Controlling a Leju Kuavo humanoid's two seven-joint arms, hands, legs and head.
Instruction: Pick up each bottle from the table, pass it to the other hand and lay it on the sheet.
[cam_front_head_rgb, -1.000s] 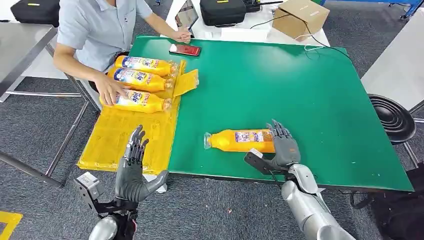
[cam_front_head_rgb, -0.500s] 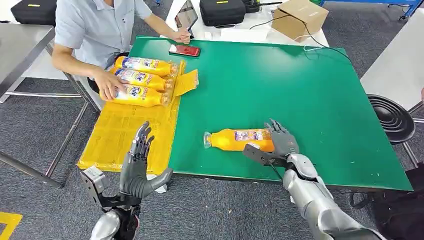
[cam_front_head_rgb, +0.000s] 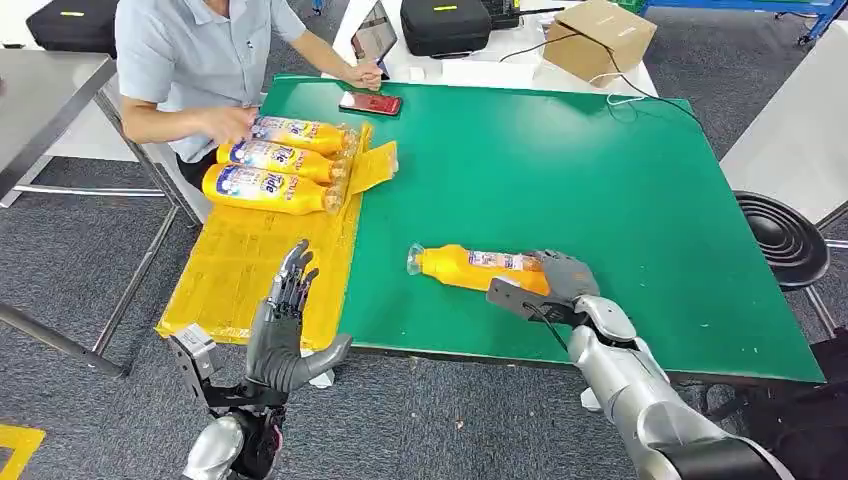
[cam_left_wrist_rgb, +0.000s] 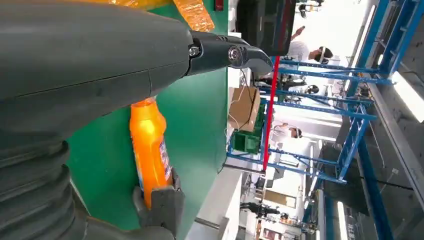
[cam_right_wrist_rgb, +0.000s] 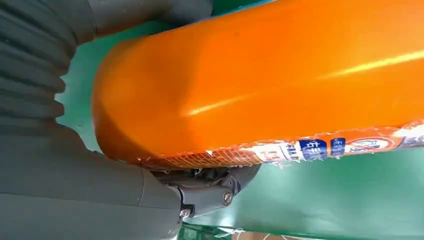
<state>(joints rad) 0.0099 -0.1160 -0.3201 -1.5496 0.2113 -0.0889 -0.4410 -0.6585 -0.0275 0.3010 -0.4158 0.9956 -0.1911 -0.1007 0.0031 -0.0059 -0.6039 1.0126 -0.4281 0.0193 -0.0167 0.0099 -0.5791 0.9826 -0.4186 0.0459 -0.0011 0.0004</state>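
So far three bottles (cam_front_head_rgb: 270, 172) laid on the sheet (cam_front_head_rgb: 235, 270); fourth bottle (cam_front_head_rgb: 472, 268) on the green surface (cam_front_head_rgb: 620, 200), clasped at its base by the right hand (cam_front_head_rgb: 565, 283), awaiting handover to the spread, empty left hand (cam_front_head_rgb: 285, 335).

Right robot hand (cam_front_head_rgb: 566, 283) hides bottle's (cam_front_head_rgb: 470, 268) base.

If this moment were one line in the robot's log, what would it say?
right hand: grips orange bottle on green table | left hand: open, waiting | yellow sheet: three bottles
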